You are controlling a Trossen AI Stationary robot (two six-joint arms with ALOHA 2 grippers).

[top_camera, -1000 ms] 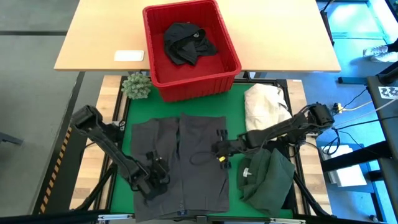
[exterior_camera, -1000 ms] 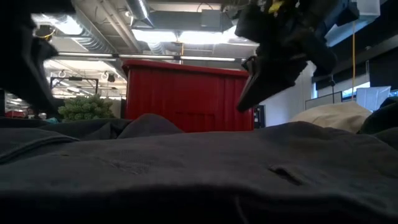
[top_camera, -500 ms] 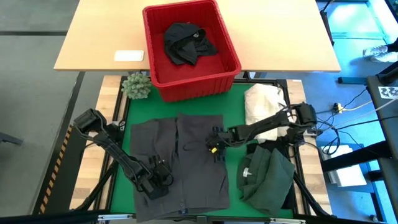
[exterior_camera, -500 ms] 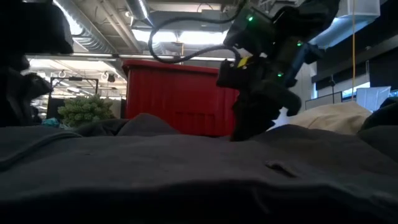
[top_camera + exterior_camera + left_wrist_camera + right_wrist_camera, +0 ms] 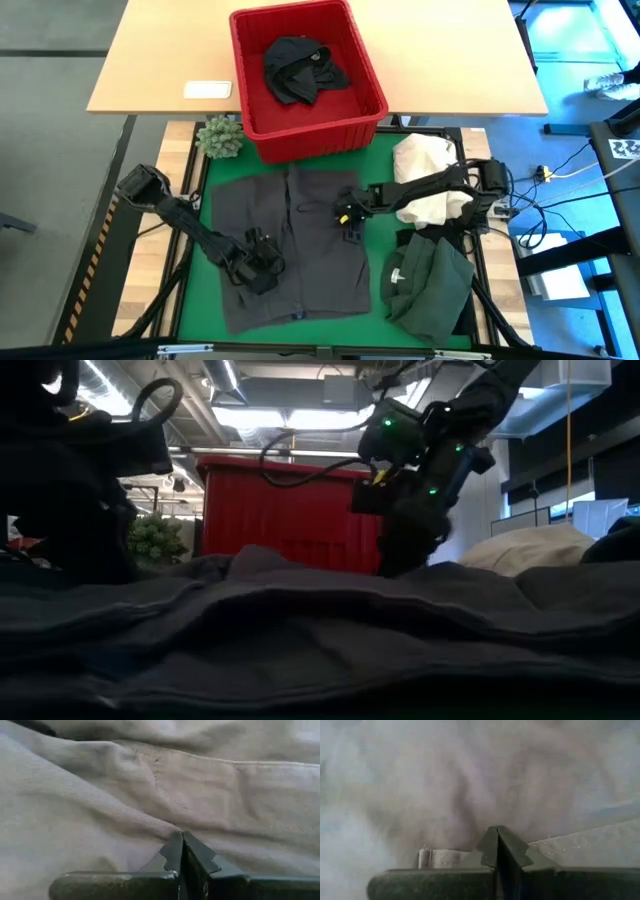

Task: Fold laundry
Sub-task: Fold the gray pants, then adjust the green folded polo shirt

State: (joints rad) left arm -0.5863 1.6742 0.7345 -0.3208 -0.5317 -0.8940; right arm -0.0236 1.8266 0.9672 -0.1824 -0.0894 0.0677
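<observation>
— Where is the dark grey cloth garment?
— Spread on the green mat, at six o'clock from the red plastic basket.
— And the grippers?
— The left gripper and right gripper each pinch its fabric, jaws clenched.

basket behind spread garment

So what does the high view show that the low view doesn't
Only the high view: black laundry inside the basket, the folded green garment, and the left gripper shut on the grey garment. Only the low view: the room's ceiling lights. Both: the red basket, the grey garment, the plant, the cream cloth heap, and the right gripper.
</observation>
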